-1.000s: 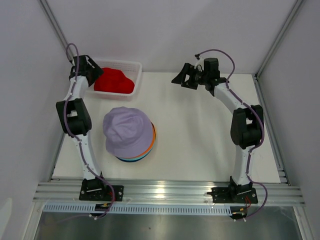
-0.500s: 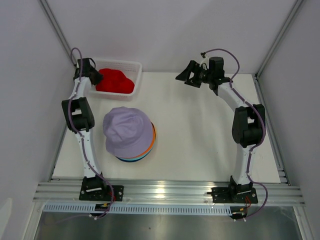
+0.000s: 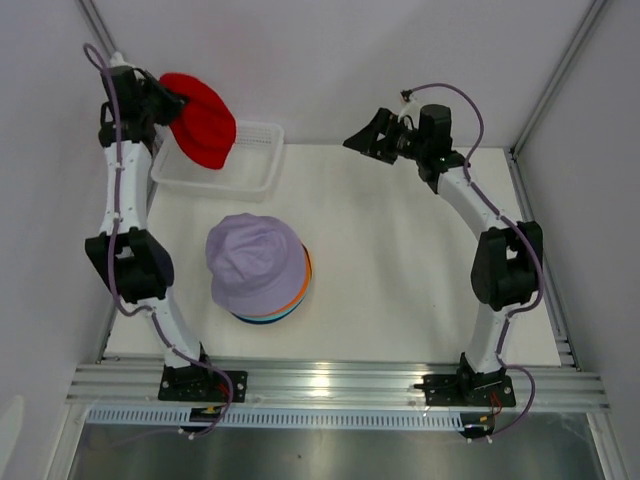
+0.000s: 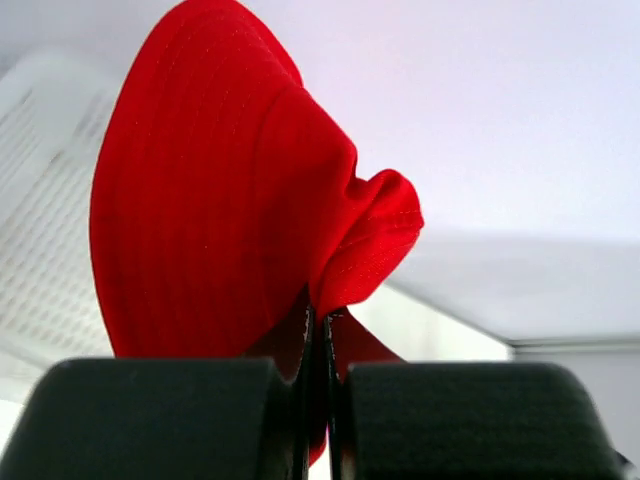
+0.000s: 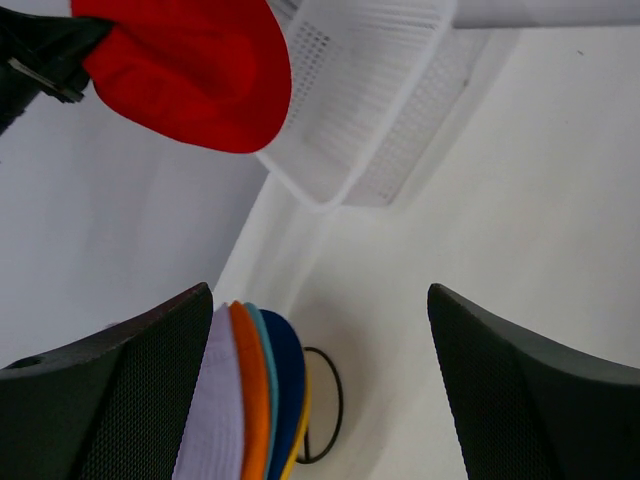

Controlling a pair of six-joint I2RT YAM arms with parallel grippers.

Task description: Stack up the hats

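Note:
My left gripper (image 3: 165,100) is raised above the white basket (image 3: 245,178) and shut on the red hat (image 3: 200,118), which hangs from its jaws. In the left wrist view the red hat (image 4: 220,200) is pinched by a fold of fabric between the closed fingers (image 4: 170,420). A stack of hats sits mid-table with the lavender hat (image 3: 255,262) on top and orange, teal, navy and yellow brims (image 5: 255,390) showing beneath. My right gripper (image 3: 368,138) hovers open at the back of the table, holding nothing; its fingers (image 5: 130,400) frame the stack and the red hat (image 5: 200,70).
The white mesh basket (image 5: 370,100) stands at the back left, with nothing seen in it. A black wire stand (image 5: 325,420) shows under the stack. White walls close in on three sides, and aluminium rails run along the near edge (image 3: 330,385).
My left gripper closed on the red hat in the basket and lifted it up and out. The right arm shifted slightly and stayed open.

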